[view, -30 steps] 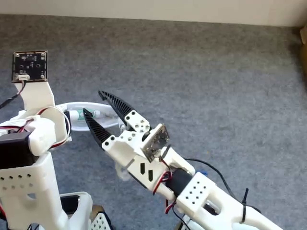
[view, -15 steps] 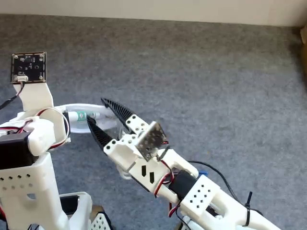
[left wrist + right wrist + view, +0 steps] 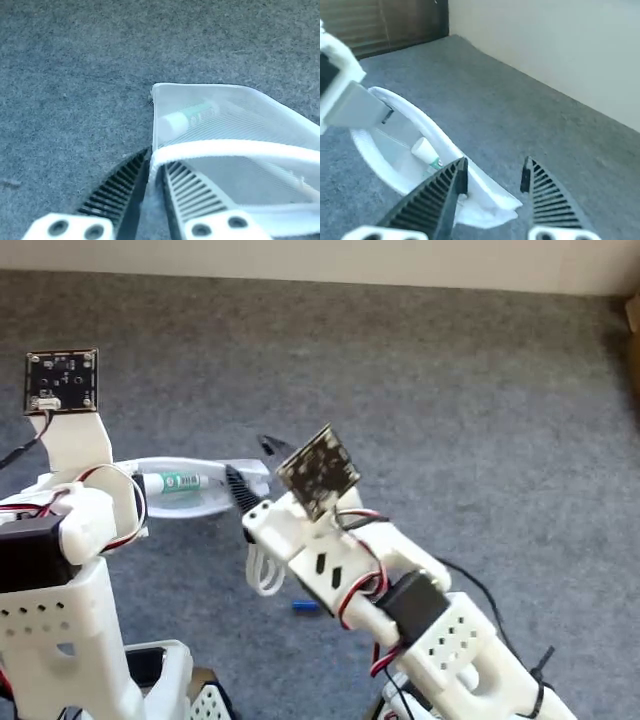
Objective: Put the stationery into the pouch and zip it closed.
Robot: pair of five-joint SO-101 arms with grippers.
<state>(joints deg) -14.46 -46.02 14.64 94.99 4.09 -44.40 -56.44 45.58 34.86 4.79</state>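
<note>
swinging over the pouch, your right gripper is spread and empty; the left gripper stays clamped on its rim. a marker lies inside; the blue item now uncovered on the carpet likely still needs packing.

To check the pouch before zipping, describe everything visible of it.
The pouch is white, translucent mesh with a thicker white rim, held open-mouthed above grey carpet. Inside lies a white tube with a green label. The left gripper is shut on its rim at one end; the right gripper hangs open over the other end.
</note>
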